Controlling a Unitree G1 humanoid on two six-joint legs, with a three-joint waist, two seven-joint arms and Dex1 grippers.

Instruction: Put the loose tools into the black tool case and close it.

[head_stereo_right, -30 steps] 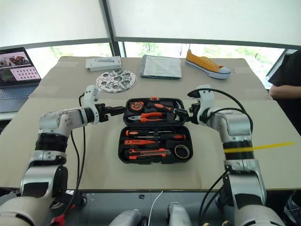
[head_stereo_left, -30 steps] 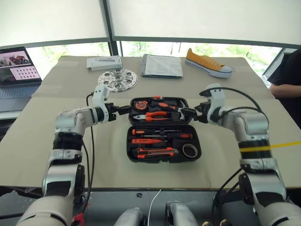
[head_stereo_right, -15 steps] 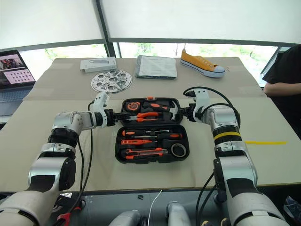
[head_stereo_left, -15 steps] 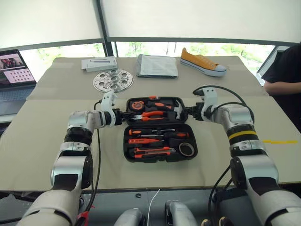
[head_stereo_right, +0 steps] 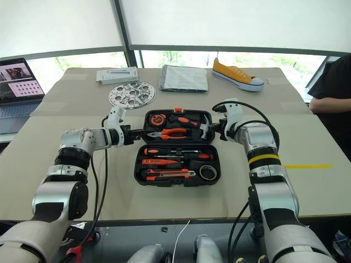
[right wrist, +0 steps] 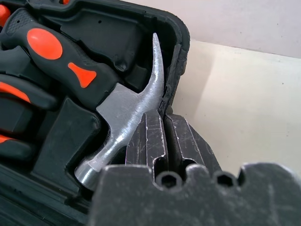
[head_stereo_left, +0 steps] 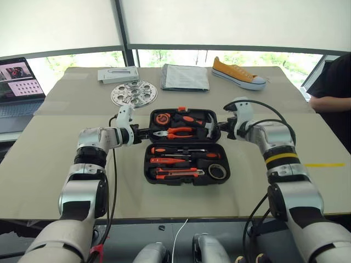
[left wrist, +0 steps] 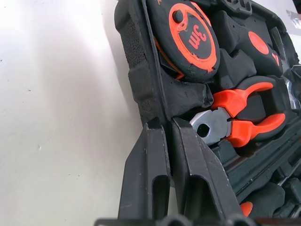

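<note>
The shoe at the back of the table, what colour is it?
The shoe is yellow-orange with a white sole, clearest in the left eye view.

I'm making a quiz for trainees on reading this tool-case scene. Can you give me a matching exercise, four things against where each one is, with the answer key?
Things:
1. tape roll
2. hammer
3. perforated metal disc
4. yellow sneaker

Places:
A. far right part of the table
B. near half of the black tool case, right end
C. on the table beyond the case, toward the left
D. far half of the case, right end

Pairs: 1-B, 2-D, 3-C, 4-A
</note>
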